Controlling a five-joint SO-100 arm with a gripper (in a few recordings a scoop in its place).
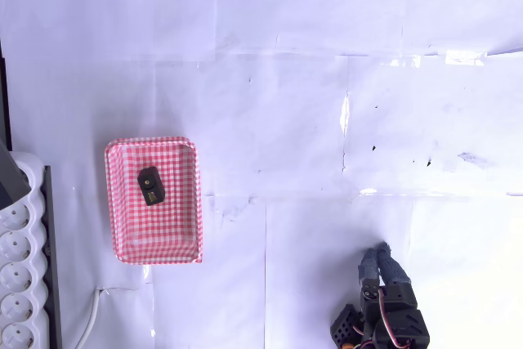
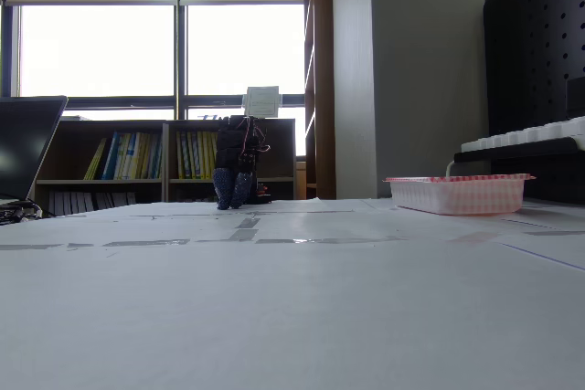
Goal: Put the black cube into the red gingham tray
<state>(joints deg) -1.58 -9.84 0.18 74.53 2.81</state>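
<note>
Overhead, the black cube (image 1: 149, 185) lies inside the red gingham tray (image 1: 189, 202) near the surface's left edge; the gripper (image 1: 381, 252), jaws seemingly closed and empty, sits well apart across bare white surface (image 1: 327, 79).

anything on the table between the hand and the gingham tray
Nothing: in the overhead view, only bare white paper-covered table lies between the hand and the red-and-white checked rectangular tray.

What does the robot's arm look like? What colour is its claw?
In the overhead view the arm is mostly black, built from blocky parts, with thin red and white wires looping over it. Its gripper has two greyish-blue fingers narrowing to a point. In the fixed view the gripper also looks bluish under a dark body.
</note>
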